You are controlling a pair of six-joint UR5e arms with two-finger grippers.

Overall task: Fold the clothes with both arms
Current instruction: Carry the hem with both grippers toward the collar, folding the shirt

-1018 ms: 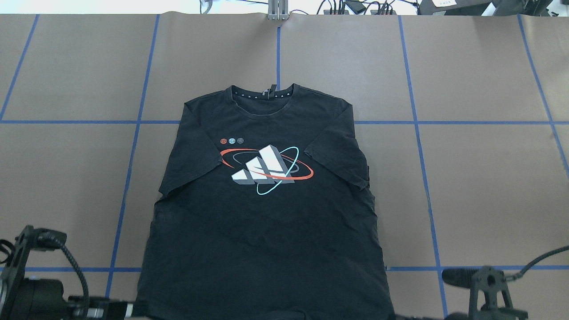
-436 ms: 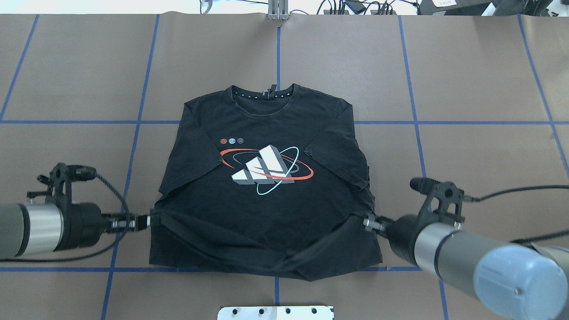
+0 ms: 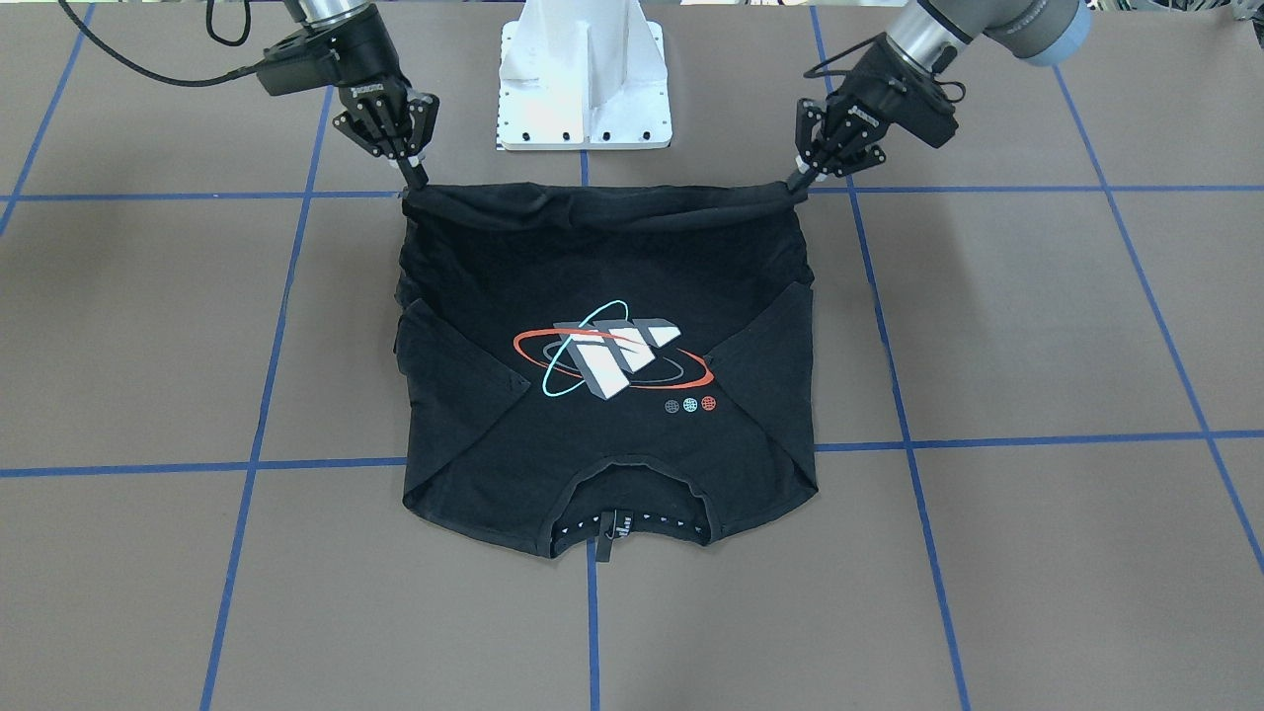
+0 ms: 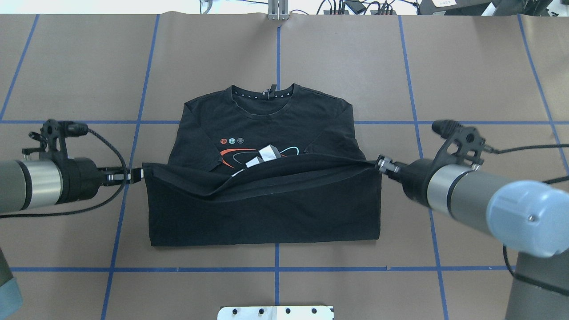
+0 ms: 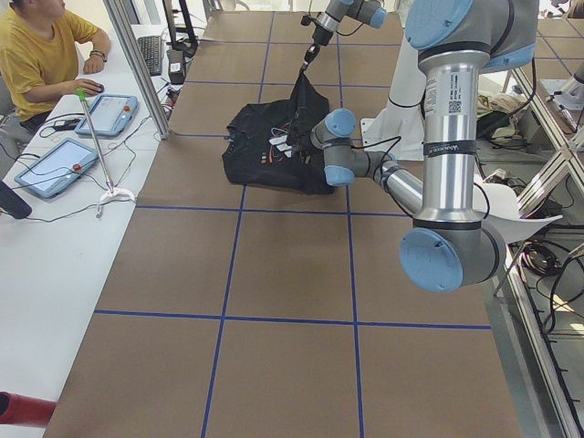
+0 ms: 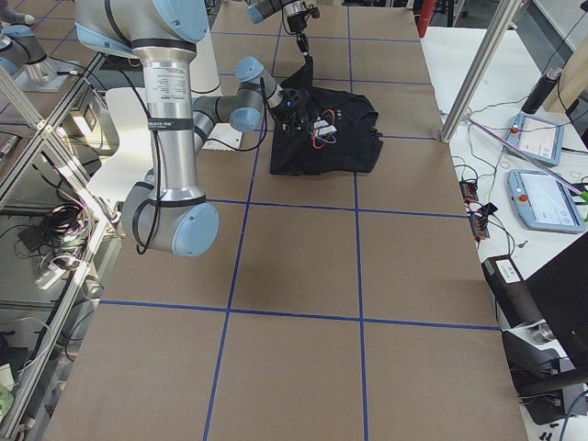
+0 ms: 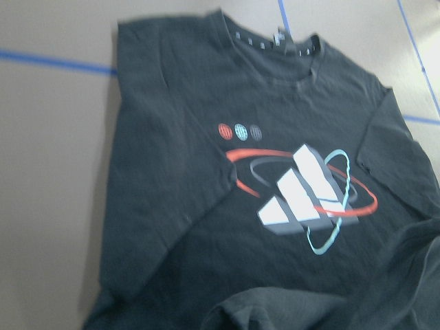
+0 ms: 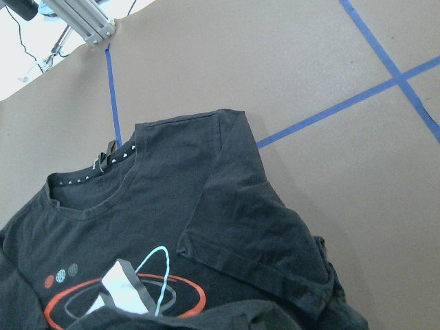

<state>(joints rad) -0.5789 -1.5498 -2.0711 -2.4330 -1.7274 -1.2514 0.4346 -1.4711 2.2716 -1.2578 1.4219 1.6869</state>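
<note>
The black T-shirt (image 4: 266, 213) lies graphic side up, collar (image 4: 262, 95) at the far side. Its lower half is lifted and doubled back toward the collar, and the raised hem (image 4: 266, 175) hides the lower part of the grey-white block graphic (image 4: 266, 153). My left gripper (image 4: 135, 174) is shut on the hem's left corner. My right gripper (image 4: 380, 163) is shut on the right corner. The hem hangs stretched between them, sagging a little in the middle. In the front-facing view the left gripper (image 3: 795, 183) and the right gripper (image 3: 415, 183) pinch the same hem corners of the T-shirt (image 3: 602, 286).
The brown table (image 4: 489, 80) carries a grid of blue tape. The white pedestal base (image 3: 585, 74) stands at the near edge behind the shirt. A metal post (image 4: 278, 11) and cables sit at the far edge. A person (image 5: 36, 55) sits at a side desk with tablets.
Both grippers have carried the hem from the table's near edge away from the robot, toward the collar. The shirt's lower half is now held up in the air, mid-fold, and the hem covers part of the graphic.
</note>
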